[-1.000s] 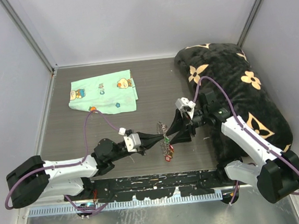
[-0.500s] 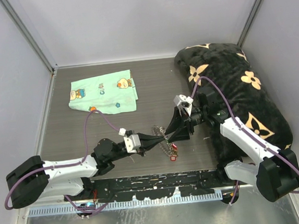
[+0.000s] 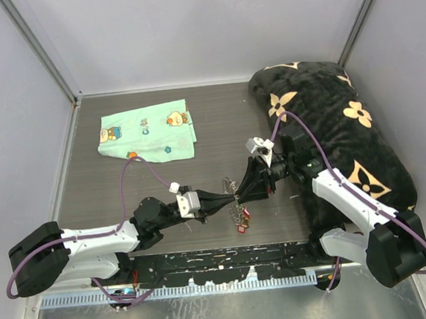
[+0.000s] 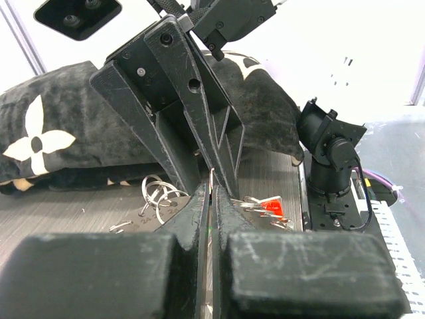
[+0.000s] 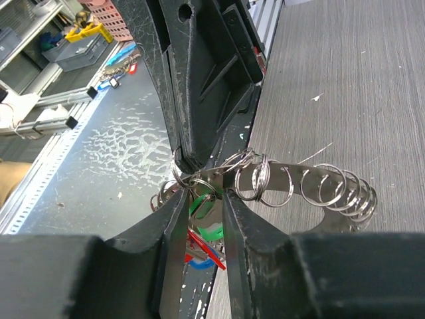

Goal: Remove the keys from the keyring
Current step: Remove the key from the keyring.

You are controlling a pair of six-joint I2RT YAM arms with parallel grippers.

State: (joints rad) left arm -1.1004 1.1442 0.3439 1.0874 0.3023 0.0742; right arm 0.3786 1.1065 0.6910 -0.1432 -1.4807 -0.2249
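Observation:
The keyring [image 5: 312,174] is a thin silver band hung with small rings, held above the table between both arms. My left gripper [image 4: 211,191] is shut on the band's edge; in the right wrist view its fingers [image 5: 199,86] reach down to pinch it. The keys [image 5: 207,222] hang below in a bunch with green, red and blue heads, and the red-headed keys [image 3: 240,218] also show from above. My right gripper [image 5: 204,194] straddles the green-headed key and its small ring with narrowed jaws. Whether they press on it I cannot tell. From above, both grippers [image 3: 236,195] meet tip to tip.
A mint-green cartoon-print cloth [image 3: 147,132] lies at the back left of the table. A big black cushion with beige flowers [image 3: 336,119] fills the right side, close behind the right arm. The table's metal front rail [image 3: 222,259] runs just below the hanging keys.
The right gripper's jaws have narrowed around the key bunch and it has stayed almost in place. The hanging keys swung a little. The left arm has held still.

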